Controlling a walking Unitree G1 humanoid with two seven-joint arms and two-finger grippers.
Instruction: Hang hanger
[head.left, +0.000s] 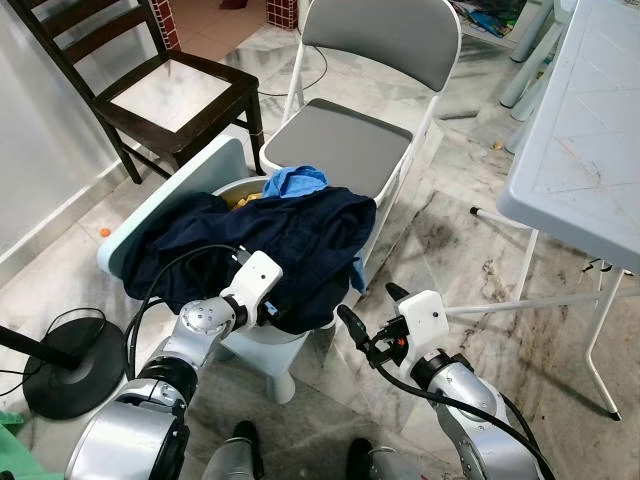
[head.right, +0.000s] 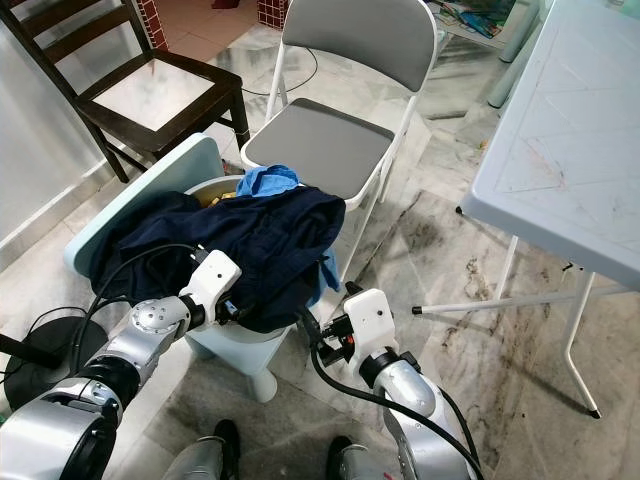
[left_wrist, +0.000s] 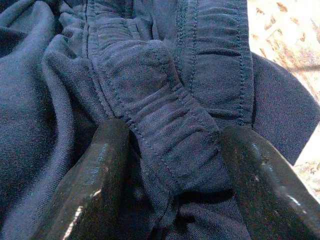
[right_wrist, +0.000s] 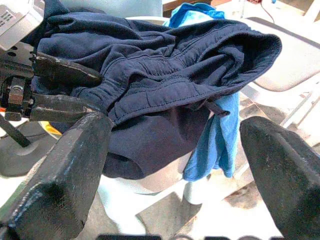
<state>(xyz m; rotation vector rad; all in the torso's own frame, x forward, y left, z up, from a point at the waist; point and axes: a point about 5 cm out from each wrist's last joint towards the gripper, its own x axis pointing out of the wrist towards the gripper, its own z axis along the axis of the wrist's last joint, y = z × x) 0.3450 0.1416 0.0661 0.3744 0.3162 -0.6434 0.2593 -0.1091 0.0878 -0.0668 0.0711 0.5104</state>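
A: Step in hand? No hanger can be made out anywhere, though the task names one. The work looks to be at the picking stage: pulling a garment out of the white basket (head.left: 262, 345).

B: Taking the basket as the landmark, left to right. The left gripper (head.left: 268, 312) sits at the basket's front rim, buried in the dark navy garment (head.left: 270, 240) heaped over the top. In the left wrist view its fingers (left_wrist: 95, 185) straddle a gathered fold, probably an elastic waistband; the fold lies between them but the jaws are still open around it, so it doesn't yet read as a grasp on the cloth.

A: And above that?

B: A light blue cloth (head.left: 295, 181) shows at the basket's far rim, with another strip hanging down its right side under the navy garment.

A: The right arm?

B: The right gripper (head.left: 370, 315) hovers just to the right of the basket's front, fingers spread wide, holding nothing, aimed at the garment's hanging edge.

A: Next move, then?

B: Judging from this, the left needs a firm pinch and a lift clear of the basket, without dragging the blue cloth along. The right seems placed to take a second hold.
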